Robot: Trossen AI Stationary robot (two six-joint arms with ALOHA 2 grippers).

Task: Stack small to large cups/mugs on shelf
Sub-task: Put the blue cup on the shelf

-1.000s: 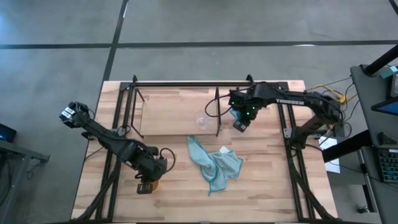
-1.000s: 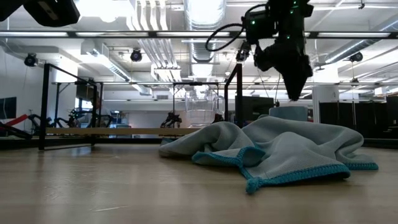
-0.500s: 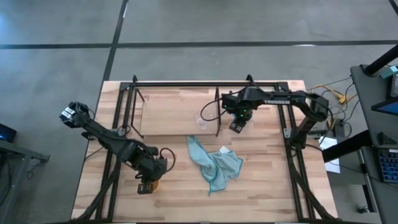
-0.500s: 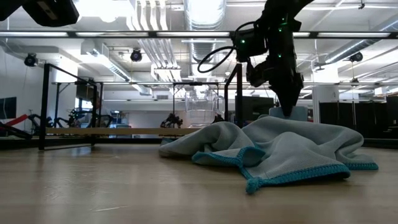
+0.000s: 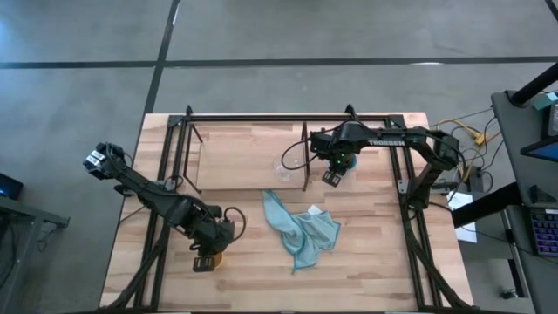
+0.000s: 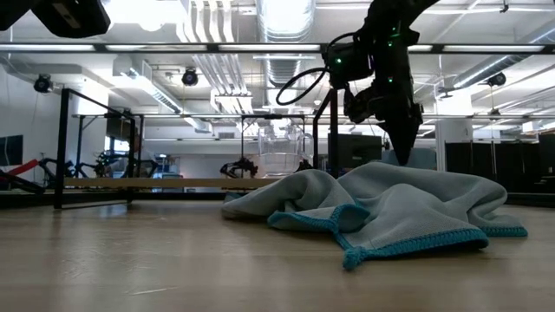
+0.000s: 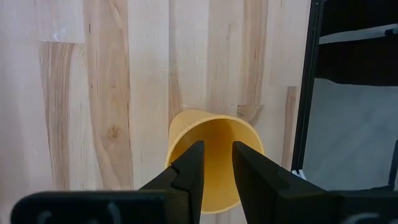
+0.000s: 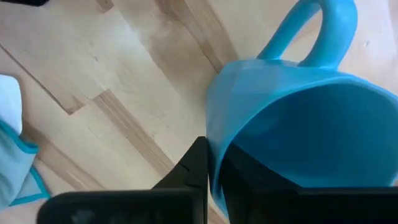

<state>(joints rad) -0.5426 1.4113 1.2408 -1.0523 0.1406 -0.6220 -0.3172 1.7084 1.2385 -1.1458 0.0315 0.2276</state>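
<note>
The light blue mug (image 5: pixel 348 160) stands on the table right of the shelf (image 5: pixel 235 157), with my right gripper (image 8: pixel 211 149) shut on it. In the low view a cloth hides its base. The clear glass cup (image 5: pixel 282 168) stands on the shelf board near the black upright rod (image 5: pixel 306 166). The yellow-orange cup (image 7: pixel 214 134) sits near the table's front left. My left gripper (image 7: pixel 217 146) hangs over its mouth, fingers a narrow gap apart. Whether they touch the cup I cannot tell. My right gripper pinches the mug's rim wall (image 8: pixel 214 124), one finger (image 8: pixel 194 167) outside and the other finger (image 8: pixel 245 180) inside the hollow. The fingers come from above, pointing down. They sit about a quarter turn round the rim from the handle (image 8: pixel 323 37).
A crumpled teal cloth (image 5: pixel 302 228) lies at the table's middle, near of the shelf and the mug. The black frame rails (image 5: pixel 261 116) run along the table's far side and down both sides. The left arm (image 5: pixel 157 196) stretches across the front left.
My right gripper has come down and a little toward the table's left edge, from above the mug onto its rim. The mug, the glass cup and the cloth have stayed where they were.
</note>
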